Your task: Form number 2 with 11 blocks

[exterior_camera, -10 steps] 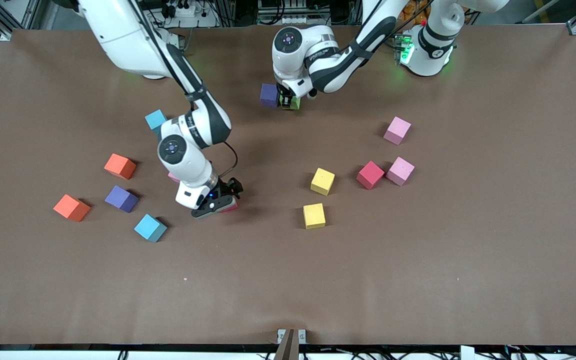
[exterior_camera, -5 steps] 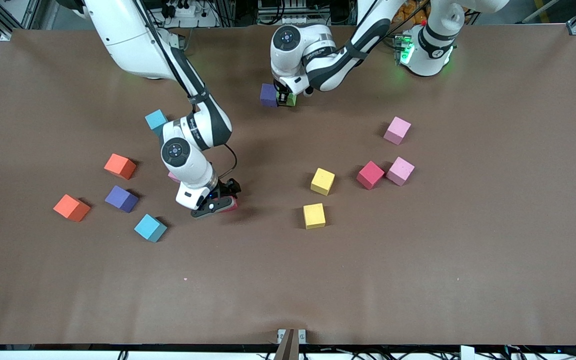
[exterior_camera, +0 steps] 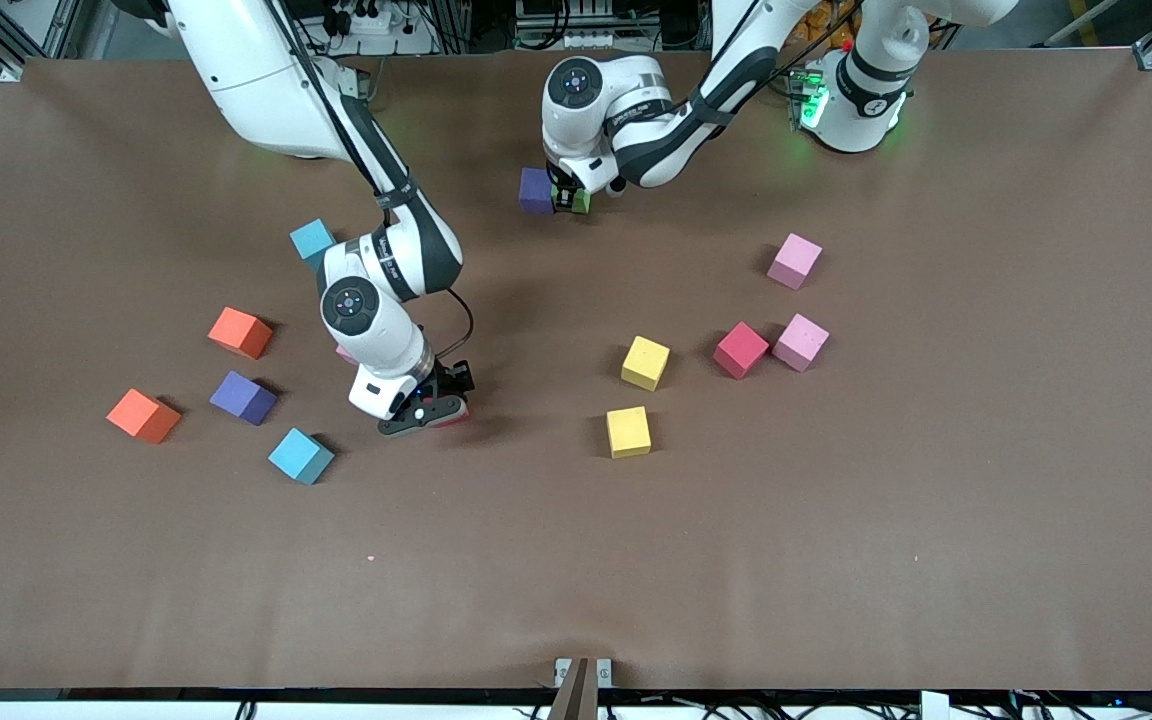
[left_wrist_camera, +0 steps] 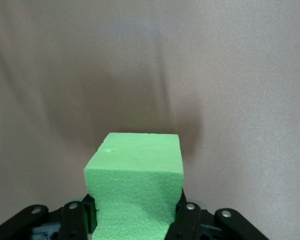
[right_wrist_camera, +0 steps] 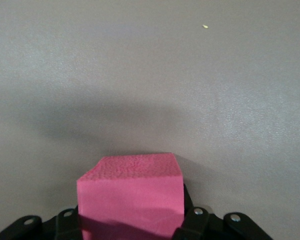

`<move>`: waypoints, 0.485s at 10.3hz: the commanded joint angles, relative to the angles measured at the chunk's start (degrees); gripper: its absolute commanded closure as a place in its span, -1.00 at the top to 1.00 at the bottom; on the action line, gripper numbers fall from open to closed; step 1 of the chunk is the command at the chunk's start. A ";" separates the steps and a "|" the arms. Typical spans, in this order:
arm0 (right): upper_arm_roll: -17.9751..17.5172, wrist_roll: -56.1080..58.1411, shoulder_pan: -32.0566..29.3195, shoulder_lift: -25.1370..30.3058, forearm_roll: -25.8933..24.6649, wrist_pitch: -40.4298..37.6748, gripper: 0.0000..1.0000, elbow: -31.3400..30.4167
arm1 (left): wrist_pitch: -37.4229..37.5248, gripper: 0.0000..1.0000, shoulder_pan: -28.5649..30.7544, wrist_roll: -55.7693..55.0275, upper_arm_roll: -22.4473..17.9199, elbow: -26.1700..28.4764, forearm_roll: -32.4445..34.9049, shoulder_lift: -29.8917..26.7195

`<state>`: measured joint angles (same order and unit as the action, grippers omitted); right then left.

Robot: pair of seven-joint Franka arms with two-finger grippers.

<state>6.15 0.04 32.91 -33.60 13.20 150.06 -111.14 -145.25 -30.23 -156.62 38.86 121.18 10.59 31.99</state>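
My left gripper (exterior_camera: 568, 198) pinches a green foam cube (left_wrist_camera: 135, 187) beside the purple foam cube (exterior_camera: 536, 190); my right gripper's (exterior_camera: 426, 412) fingers are closing around a pink foam cube (right_wrist_camera: 131, 196) on the brown worktop (exterior_camera: 836, 520).

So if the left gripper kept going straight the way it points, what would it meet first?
Probably the brown table cover: the left gripper, shut on the green foam cube, points down at bare cover beside the purple foam cube.

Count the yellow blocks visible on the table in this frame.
2. One yellow block lies beside the red block; the other yellow block sits nearer the front camera. More could be hidden under the arms.
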 commanded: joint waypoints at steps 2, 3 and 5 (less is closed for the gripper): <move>0.36 -0.66 0.14 5.81 0.33 -4.05 -0.15 -0.83 | -1.08 0.60 -0.26 -5.01 0.16 0.46 0.13 -0.27; 0.36 -0.05 0.05 8.79 -0.10 -8.51 -0.15 -0.83 | -0.82 1.00 -0.70 -7.18 0.08 0.28 0.31 -0.44; 0.44 4.15 -1.52 15.29 -0.11 -15.12 -0.14 -2.40 | 0.75 1.00 -0.62 -7.91 0.07 0.20 1.01 -1.58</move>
<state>6.51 1.30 32.73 -24.73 13.15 138.62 -110.17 -145.32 -30.43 -157.37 38.84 121.18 10.59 31.98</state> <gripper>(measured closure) 0.414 0.066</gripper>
